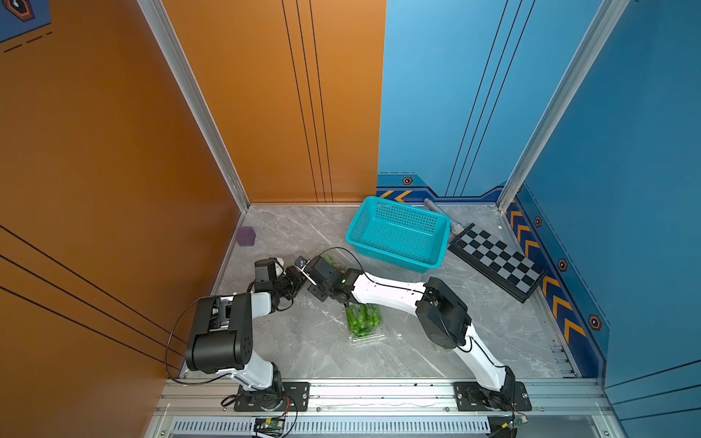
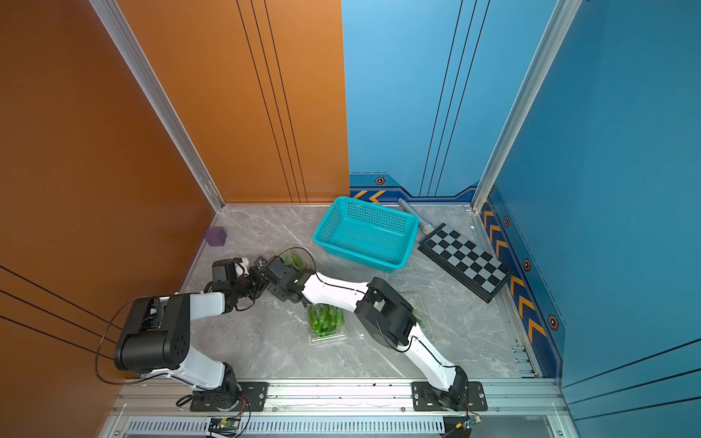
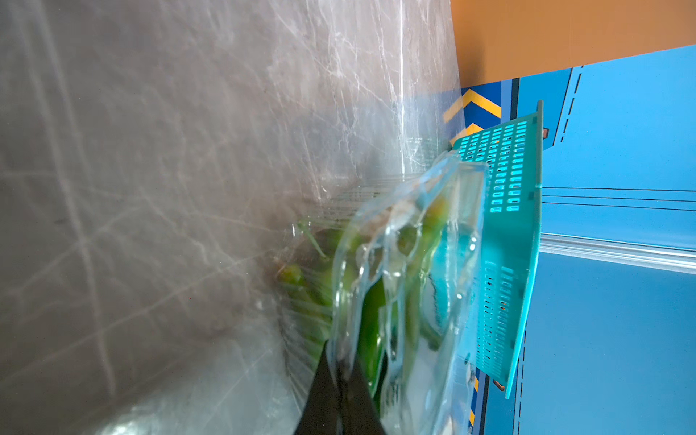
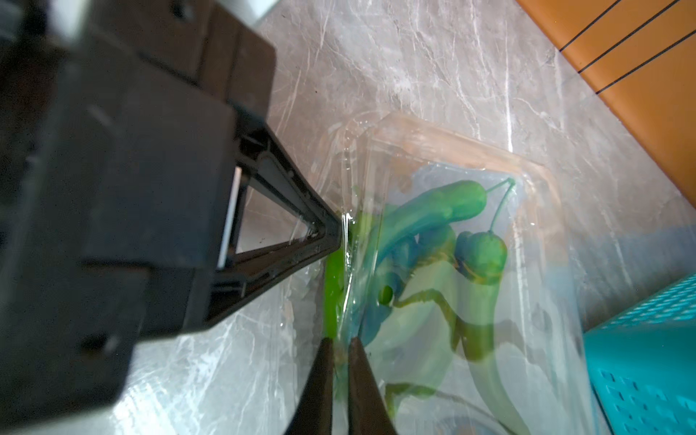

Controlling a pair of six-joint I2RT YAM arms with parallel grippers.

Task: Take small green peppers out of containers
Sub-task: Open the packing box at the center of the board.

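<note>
Currently, with 12 o'clock taken as straight away from the robot, the nearest container (image 1: 367, 333) lies at the centre of the table (image 1: 288, 341). It appears closed and is packed with small green peppers (image 1: 362, 317). A second container (image 2: 422, 309) sits at 4 o'clock, mostly hidden beneath the right arm (image 1: 440, 303). At 10 o'clock both arms meet at the third container (image 4: 470, 150), with more peppers (image 4: 437, 205) visible through its clear plastic. Whether it rests flat on the table cannot be told. The left gripper (image 4: 336, 226) has its jaws together, pinching the clear rim. The right gripper (image 4: 341, 350) has its jaws drawn almost together on the same rim, just beside the left one. The teal basket (image 1: 398, 235) stands beyond at 1 o'clock, with no pepper in it. The step in hand is judged to be opening this clamshell. The next move calls for one grip to steady the tray while the other peels the lid back, slowly, since thin plastic may slip or tip.
</note>
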